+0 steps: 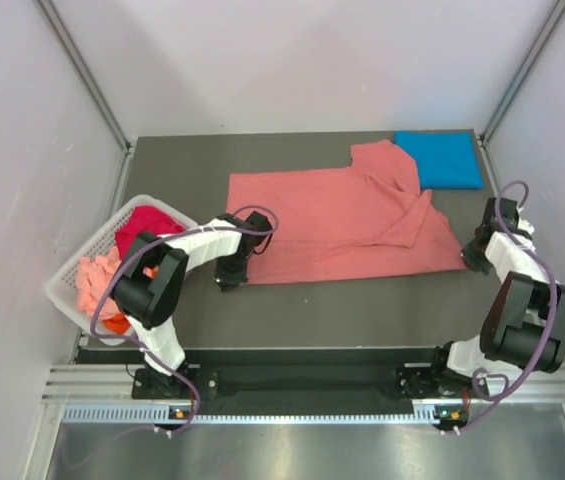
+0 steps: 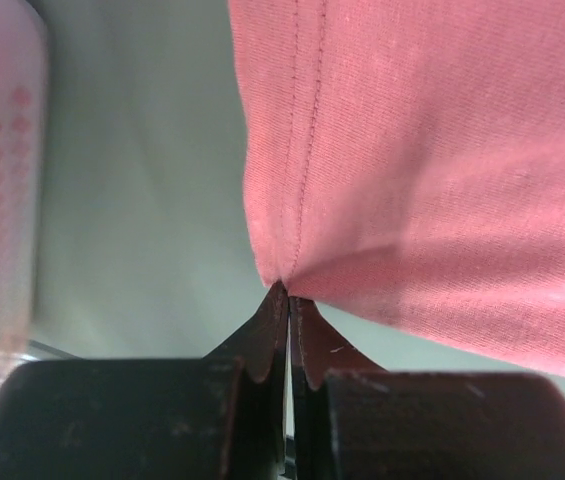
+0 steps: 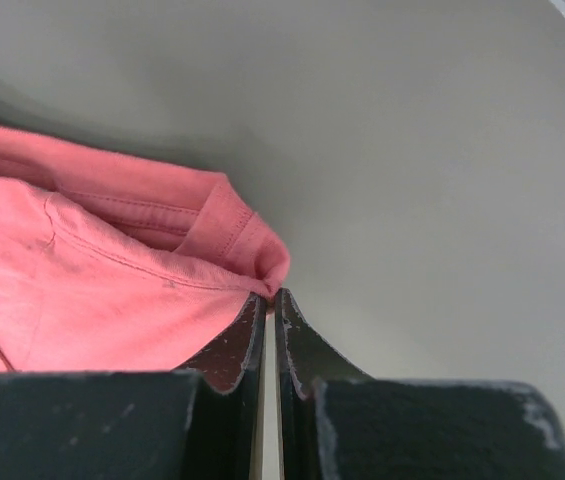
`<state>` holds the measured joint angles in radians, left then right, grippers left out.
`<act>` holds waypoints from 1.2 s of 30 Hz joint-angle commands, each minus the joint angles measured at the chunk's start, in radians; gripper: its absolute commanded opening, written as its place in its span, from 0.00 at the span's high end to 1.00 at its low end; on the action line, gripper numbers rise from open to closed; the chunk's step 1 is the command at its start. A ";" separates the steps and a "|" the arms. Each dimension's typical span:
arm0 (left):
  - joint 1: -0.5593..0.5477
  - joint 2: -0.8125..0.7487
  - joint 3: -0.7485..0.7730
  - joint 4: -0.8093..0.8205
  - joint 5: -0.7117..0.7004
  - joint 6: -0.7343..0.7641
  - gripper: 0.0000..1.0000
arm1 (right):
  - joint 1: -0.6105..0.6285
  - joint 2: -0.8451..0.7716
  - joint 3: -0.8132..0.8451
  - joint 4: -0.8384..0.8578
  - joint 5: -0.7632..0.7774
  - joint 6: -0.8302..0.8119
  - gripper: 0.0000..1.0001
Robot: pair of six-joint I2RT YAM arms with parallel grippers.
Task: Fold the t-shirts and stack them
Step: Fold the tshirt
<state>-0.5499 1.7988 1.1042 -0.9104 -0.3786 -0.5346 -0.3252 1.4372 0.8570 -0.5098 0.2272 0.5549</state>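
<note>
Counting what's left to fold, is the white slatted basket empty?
No, the white slatted basket holds a magenta t-shirt and a pale pink t-shirt, bunched up inside it.

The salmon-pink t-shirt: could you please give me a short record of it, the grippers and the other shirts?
salmon-pink t-shirt: spread on the table, right part rumpled
left gripper: shut on its near-left hem corner
right gripper: shut on its near-right edge
blue t-shirt: folded, table's far right corner
basket: table's left edge, holds a magenta shirt and a pale pink shirt
</note>
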 commanded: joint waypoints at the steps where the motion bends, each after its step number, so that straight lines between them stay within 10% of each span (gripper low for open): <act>1: -0.019 -0.076 -0.053 -0.018 0.050 -0.033 1.00 | -0.044 -0.046 -0.035 -0.052 0.087 0.026 1.00; 7: -0.068 -0.137 -0.144 0.010 0.136 -0.065 1.00 | -0.095 -0.122 -0.095 -0.098 0.104 0.077 1.00; 12: -0.127 -0.194 -0.133 -0.041 0.118 -0.105 0.76 | -0.136 -0.219 -0.150 -0.118 0.121 0.111 1.00; 23: -0.104 -0.173 0.178 -0.107 0.059 0.042 0.64 | -0.212 -0.218 -0.185 -0.095 0.137 0.096 1.00; 36: -0.012 0.124 0.374 0.013 0.093 0.257 0.62 | -0.213 -0.192 -0.007 -0.142 0.074 0.017 0.71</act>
<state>-0.5632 1.8782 1.4239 -0.9264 -0.2539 -0.3336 -0.5220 1.2484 0.7853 -0.6376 0.3042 0.5823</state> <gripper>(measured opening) 0.380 0.283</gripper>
